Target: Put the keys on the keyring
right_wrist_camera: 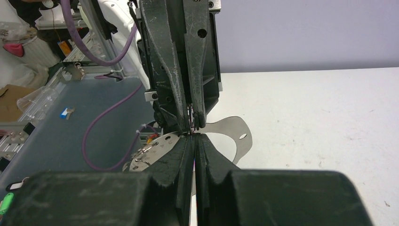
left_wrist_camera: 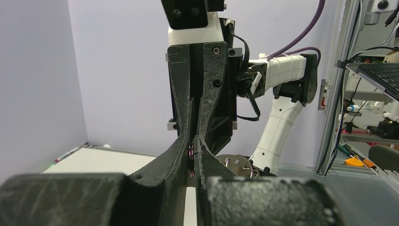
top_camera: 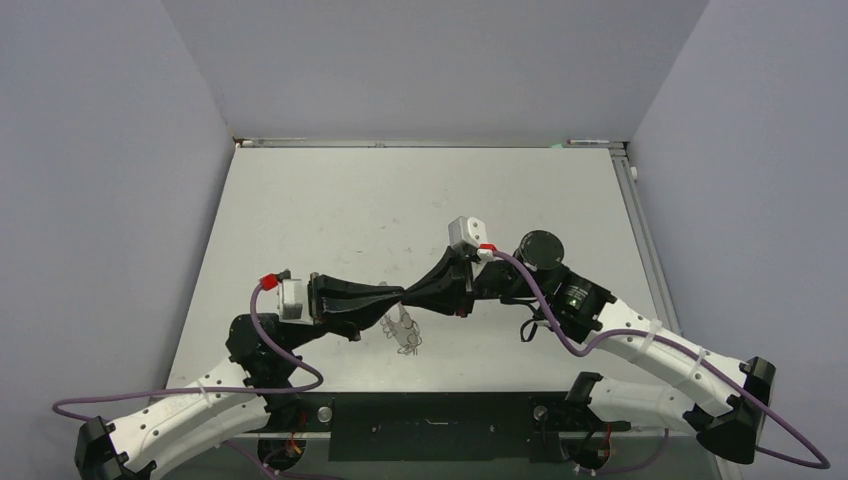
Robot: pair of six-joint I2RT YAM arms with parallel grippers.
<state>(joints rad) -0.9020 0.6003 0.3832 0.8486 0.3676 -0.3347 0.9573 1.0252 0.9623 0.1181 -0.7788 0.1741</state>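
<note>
From above, the left pincer (top_camera: 398, 298) and right pincer (top_camera: 413, 296) met tip to tip, both shut, over the keyring (top_camera: 404, 332). The left wrist showed the key (left_wrist_camera: 191, 161), unseen from above, pinched in the left pincer. The right wrist showed the keyring close behind. This looked like a handover; the next move called for both pincers to open.

The left arm (top_camera: 180, 420) and right arm (top_camera: 665, 350) wear white shells with black joints. A purple cable (top_camera: 252, 312) with a red plug runs along each. The left end effector (top_camera: 397, 296) and right end effector (top_camera: 416, 294) are matte black, with tapered fingers and round screws (left_wrist_camera: 216, 50) in the housings.
</note>
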